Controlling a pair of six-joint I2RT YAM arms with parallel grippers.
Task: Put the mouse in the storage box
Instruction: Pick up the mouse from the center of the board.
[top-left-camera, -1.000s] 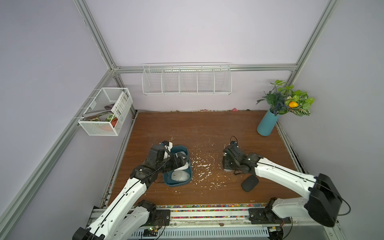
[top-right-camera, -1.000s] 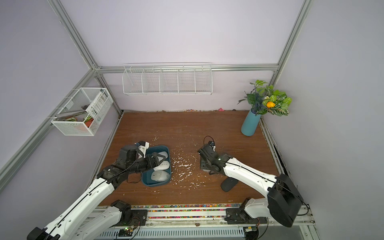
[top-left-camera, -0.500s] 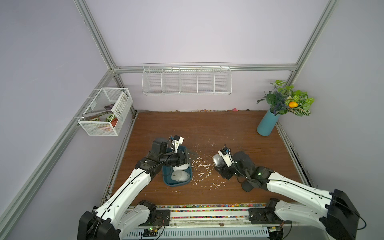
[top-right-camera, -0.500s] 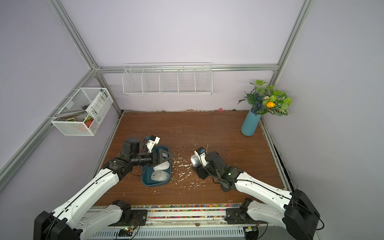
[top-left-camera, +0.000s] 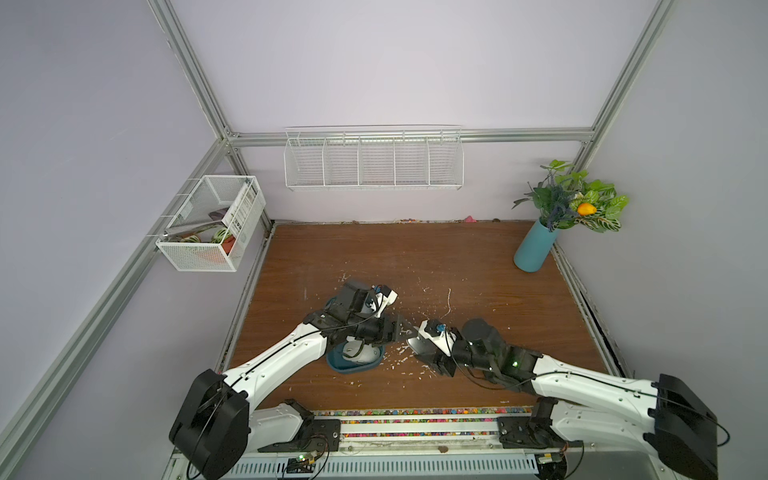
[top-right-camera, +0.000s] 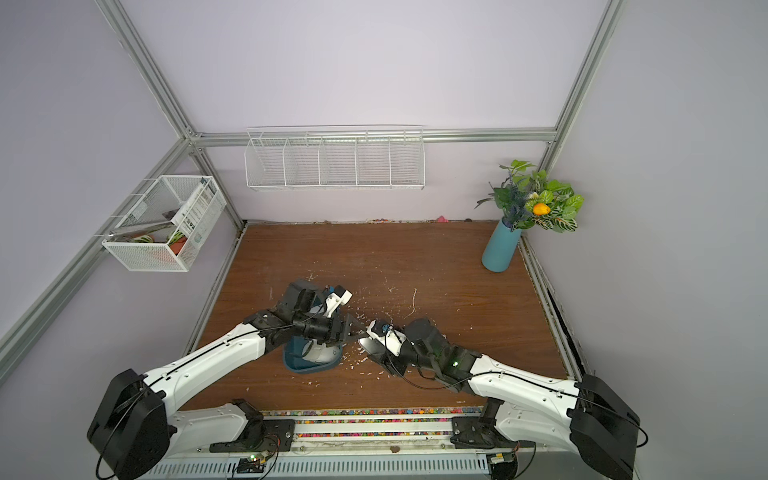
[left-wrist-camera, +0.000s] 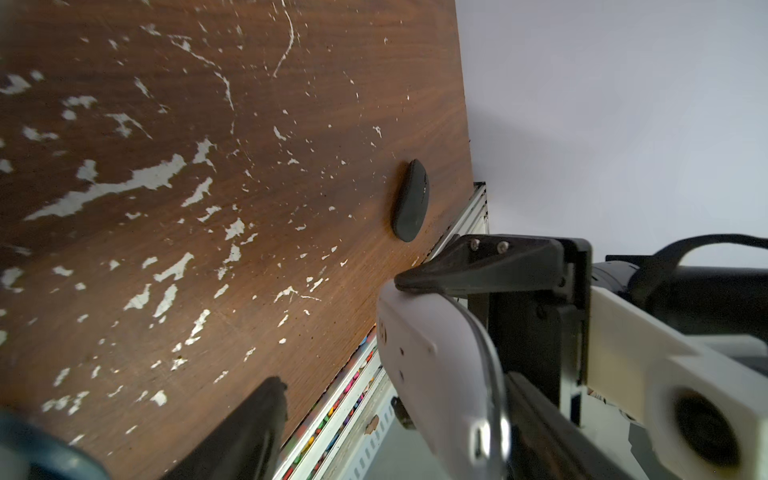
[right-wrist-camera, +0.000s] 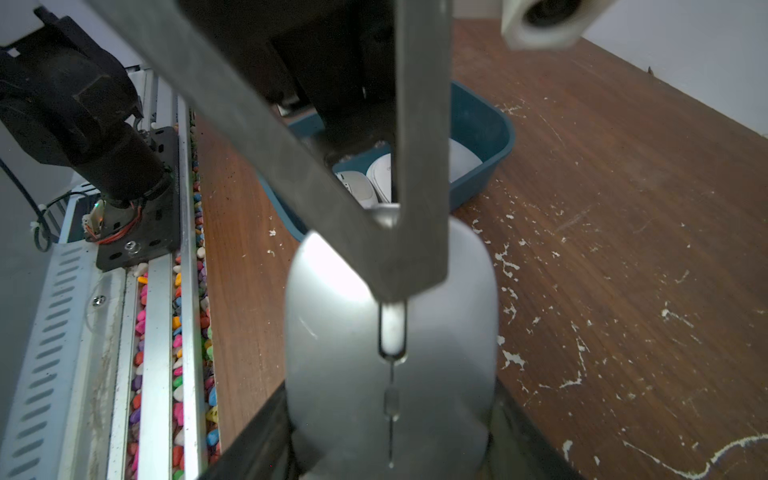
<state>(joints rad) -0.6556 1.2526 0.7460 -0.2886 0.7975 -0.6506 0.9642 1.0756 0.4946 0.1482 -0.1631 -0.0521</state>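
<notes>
My right gripper (top-left-camera: 417, 347), clamped on the silver mouse (right-wrist-camera: 390, 332), has lifted it beside the storage box (right-wrist-camera: 486, 129) — left gripper (top-left-camera: 403, 330), jaws wide, now faces it; placement looks close.

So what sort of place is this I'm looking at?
Most likely a robot test booth in a lab: two robot arms on a rail, a metal frame round plain walls, and staged props like wire baskets and a vase of flowers.

Mouse (top-left-camera: 357, 353) in storage box (top-left-camera: 347, 369); vase (top-left-camera: 532, 249) far right behind.
</notes>
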